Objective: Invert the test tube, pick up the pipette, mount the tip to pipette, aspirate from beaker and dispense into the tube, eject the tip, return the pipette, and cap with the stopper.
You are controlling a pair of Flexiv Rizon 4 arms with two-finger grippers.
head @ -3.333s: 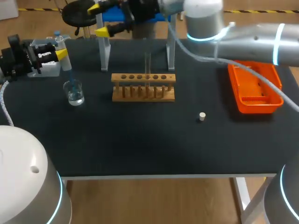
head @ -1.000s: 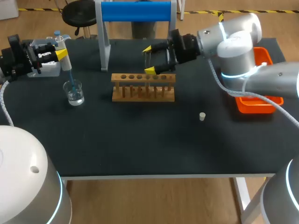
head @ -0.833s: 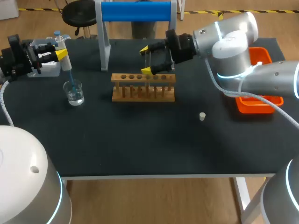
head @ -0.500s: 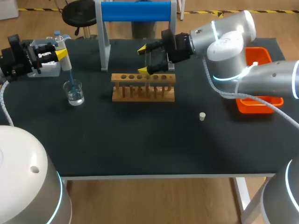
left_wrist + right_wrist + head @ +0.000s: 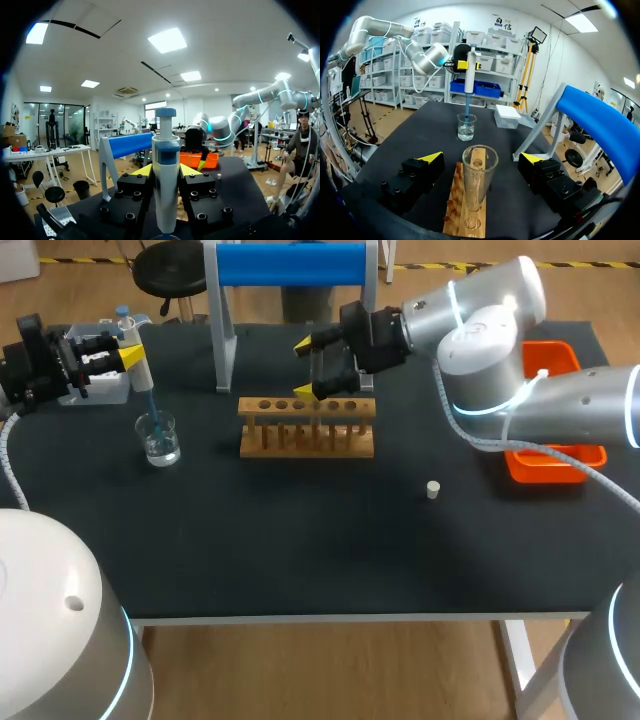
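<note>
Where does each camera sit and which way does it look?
Head view: above and behind, facing down on the table; left arm and right arm enter from the sides.
Left wrist view: on the left wrist, facing along the left gripper, shut on the pipette.
Right wrist view: on the right wrist, facing past the open right gripper and test tube toward the beaker.
Shared: head and right wrist views both show beaker and rack.

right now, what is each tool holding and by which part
Left tool holds the pipette by its white body. Right tool holds nothing: it is open, with the test tube between its fingers, untouched.
</note>
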